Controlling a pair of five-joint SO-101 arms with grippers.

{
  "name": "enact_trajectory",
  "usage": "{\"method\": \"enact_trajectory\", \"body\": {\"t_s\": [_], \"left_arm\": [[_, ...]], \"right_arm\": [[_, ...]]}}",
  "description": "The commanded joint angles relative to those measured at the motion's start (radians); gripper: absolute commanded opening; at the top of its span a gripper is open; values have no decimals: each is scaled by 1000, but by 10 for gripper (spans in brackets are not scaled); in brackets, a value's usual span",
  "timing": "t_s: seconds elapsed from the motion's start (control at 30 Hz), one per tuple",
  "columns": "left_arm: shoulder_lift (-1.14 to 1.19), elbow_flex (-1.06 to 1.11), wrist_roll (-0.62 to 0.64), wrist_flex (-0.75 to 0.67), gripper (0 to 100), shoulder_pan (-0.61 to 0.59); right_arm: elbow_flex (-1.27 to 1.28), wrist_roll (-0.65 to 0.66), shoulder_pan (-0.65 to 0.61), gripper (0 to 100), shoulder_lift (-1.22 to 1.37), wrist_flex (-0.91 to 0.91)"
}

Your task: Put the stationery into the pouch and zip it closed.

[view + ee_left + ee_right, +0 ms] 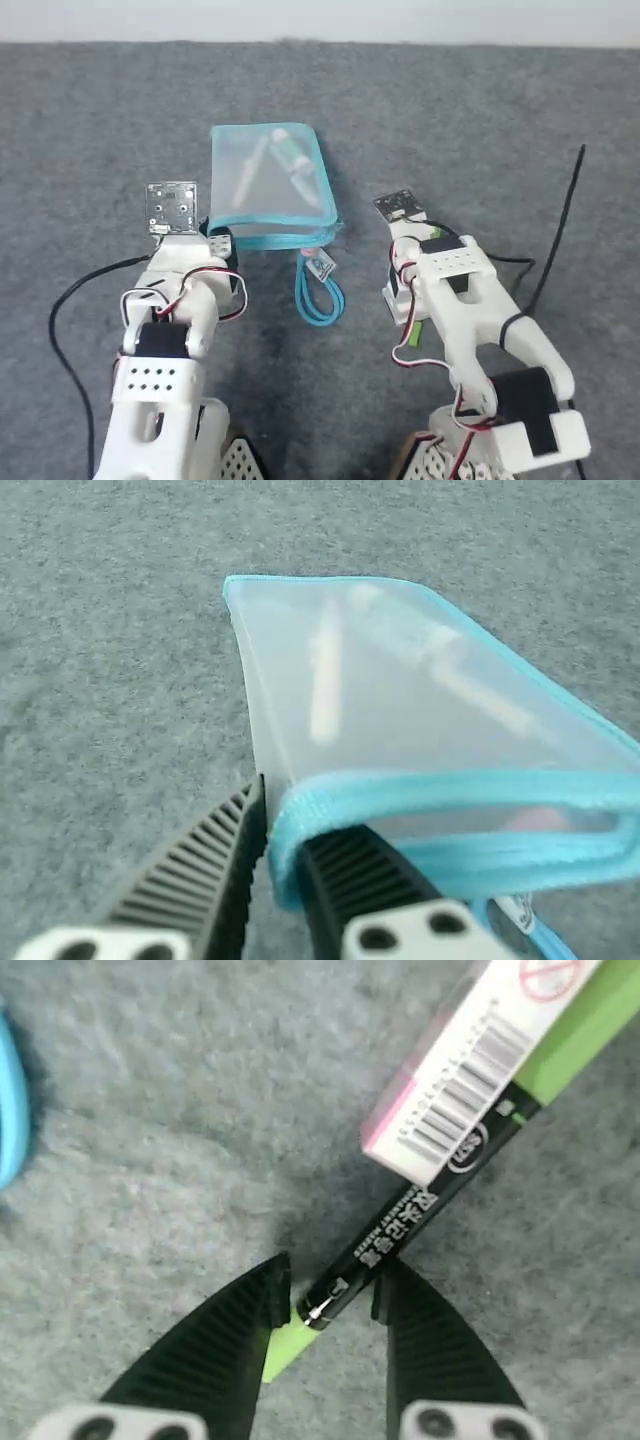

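The left hand [280, 820] is clamped on the blue edge of the pouch [400, 700], which lies on the grey surface [100, 630] ahead of it. The right hand [332, 1270] has its fingers [230, 1330] apart, with the tip of a pen [420, 1205] between them. A white box [470, 1060] touches the pen.

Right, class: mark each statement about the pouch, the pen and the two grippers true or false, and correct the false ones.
1. The left gripper pinches the teal-trimmed edge of the pouch. True.
2. The pouch is empty. False: pale items lie inside it.
3. The right gripper has one finger on each side of the tip of the pen. True.
4. The pen is inside the pouch. False: it lies on the grey mat, by a barcoded box.
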Motion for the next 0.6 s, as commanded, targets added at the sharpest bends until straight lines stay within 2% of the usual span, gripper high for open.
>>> {"method": "enact_trajectory", "body": {"t_s": [0.0, 0.07, 0.4, 0.57], "left_arm": [[8, -50, 18, -2, 11, -8], [8, -50, 18, -2, 11, -6], [8, -45, 9, -2, 11, -6], [14, -42, 6, -34, 11, -6]], "right_arm": [[-6, -12, 41, 61, 12, -4], [-26, -12, 67, 0, 12, 7], [-394, 43, 234, 7, -22, 289], [-522, 51, 199, 7, -170, 415]]}}
